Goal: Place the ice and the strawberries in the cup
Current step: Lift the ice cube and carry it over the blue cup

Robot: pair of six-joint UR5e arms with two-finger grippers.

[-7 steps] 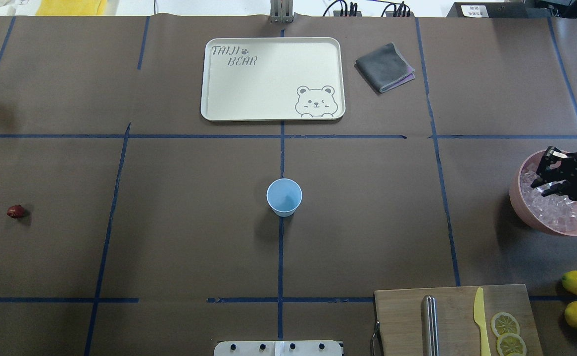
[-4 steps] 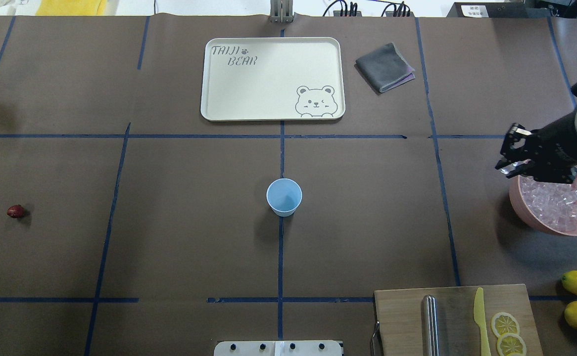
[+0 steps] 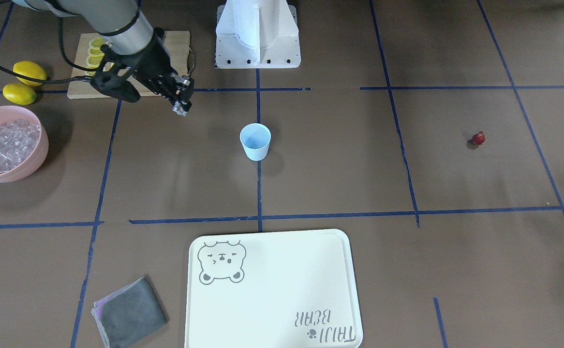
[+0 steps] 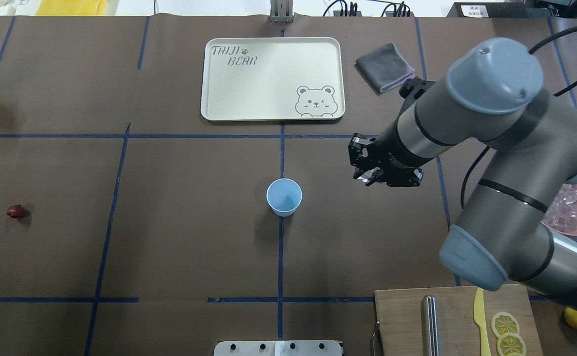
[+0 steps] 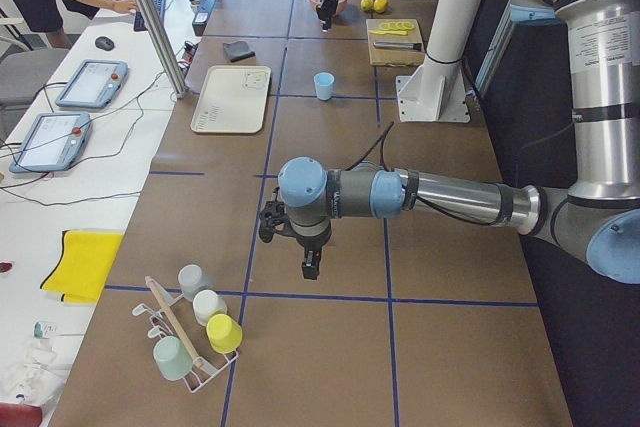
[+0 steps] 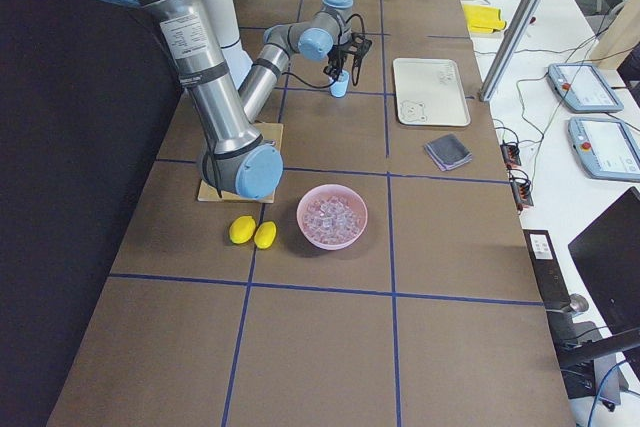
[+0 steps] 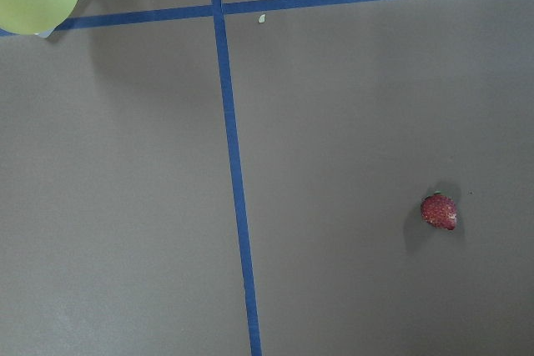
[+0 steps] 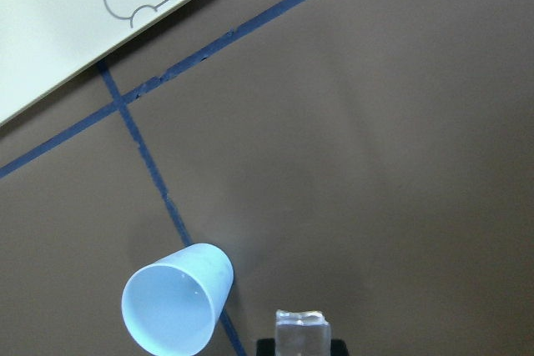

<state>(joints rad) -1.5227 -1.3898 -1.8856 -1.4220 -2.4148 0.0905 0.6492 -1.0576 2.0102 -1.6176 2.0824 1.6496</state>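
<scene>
We held an ice cube (image 8: 302, 333) pinched in our right claw (image 4: 366, 173), the cup (image 4: 284, 197) near it; whether our left claw (image 5: 311, 268) gaped, we couldn't tell.

Right arm (image 4: 491, 113) extended, left arm (image 5: 450, 197) raised.
Right claw (image 4: 366, 174) pinches a small clear ice cube (image 8: 302, 333); left claw (image 5: 311, 267) points down.

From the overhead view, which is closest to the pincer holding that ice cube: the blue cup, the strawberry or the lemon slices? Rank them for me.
1. The cup, just left of the right pincer, which grips an ice cube.
2. The lemon slices, on the board at the bottom right.
3. The strawberry, alone at the far left.
</scene>
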